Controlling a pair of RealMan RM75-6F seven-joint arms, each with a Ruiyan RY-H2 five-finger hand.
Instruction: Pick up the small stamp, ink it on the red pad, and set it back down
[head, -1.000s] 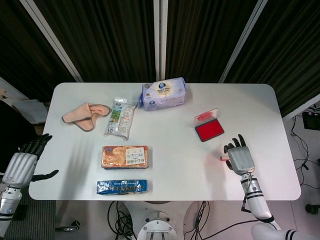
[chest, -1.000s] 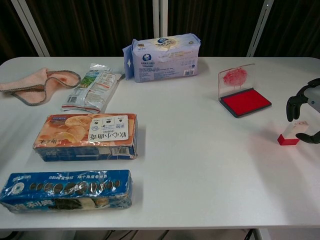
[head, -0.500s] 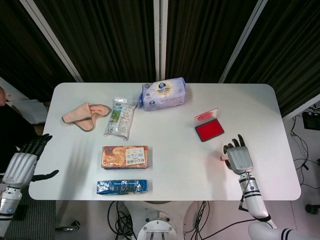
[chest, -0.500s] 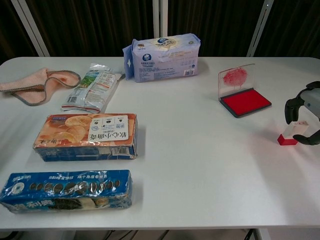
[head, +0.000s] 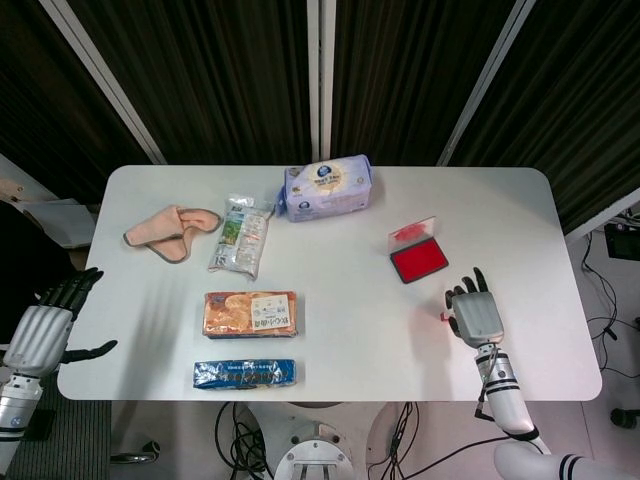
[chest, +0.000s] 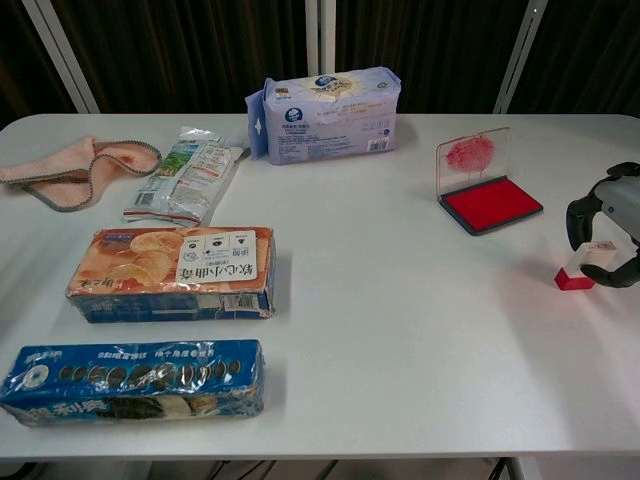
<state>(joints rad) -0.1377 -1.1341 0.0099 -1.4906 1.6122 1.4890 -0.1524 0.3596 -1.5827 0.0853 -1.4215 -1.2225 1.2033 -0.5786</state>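
Observation:
The small stamp (chest: 582, 266), clear with a red base, stands upright on the white table (chest: 400, 330) at the right, in front of the open red ink pad (chest: 492, 203). My right hand (chest: 605, 222) hovers over it, with a finger curled behind it and the thumb in front, and no clear gap shows on either side. From the head view the right hand (head: 476, 315) covers most of the stamp, leaving a red sliver (head: 443, 317) visible. The ink pad (head: 418, 261) lies just beyond. My left hand (head: 42, 328) hangs open off the table's left edge.
An orange biscuit box (chest: 172, 270) and a blue cookie pack (chest: 130, 380) lie front left. A tissue pack (chest: 330, 112), a green snack bag (chest: 185, 175) and a pink cloth (chest: 75, 165) lie at the back. The table's right edge runs close to my right hand.
My right hand has crept slightly toward the stamp and closed in around it a little. The stamp still stands on the table. The left hand has not moved.

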